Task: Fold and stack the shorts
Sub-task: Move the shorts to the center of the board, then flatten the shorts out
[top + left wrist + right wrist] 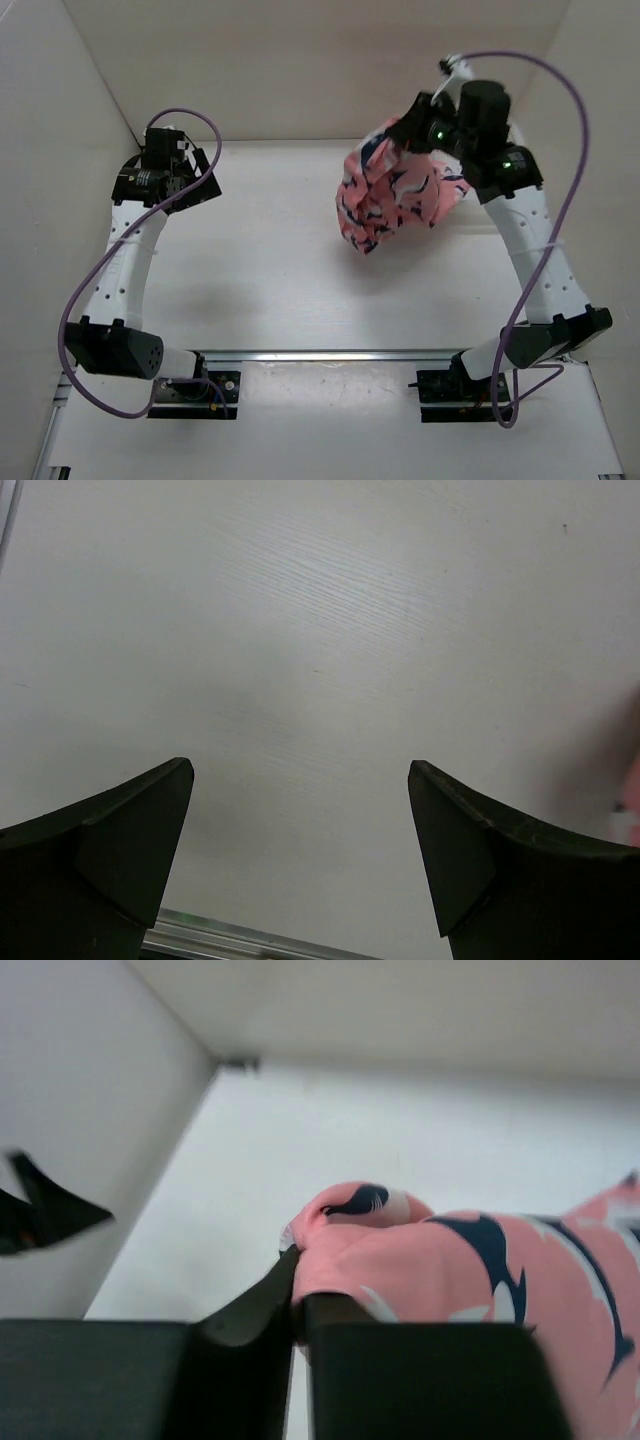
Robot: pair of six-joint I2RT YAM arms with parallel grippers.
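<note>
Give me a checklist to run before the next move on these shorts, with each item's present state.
1. Grip: the right gripper is shut on the shorts, with fabric pinched between its jaws: ok.
2. Shorts spread flat for folding: they hang in a bunch: not ok.
3. Shorts lifted off the table: cannot tell whether the lowest fold touches it.
4. The left gripper is open and holds nothing: ok.
5. Left gripper apart from shorts: it is well off to the left: ok.
</note>
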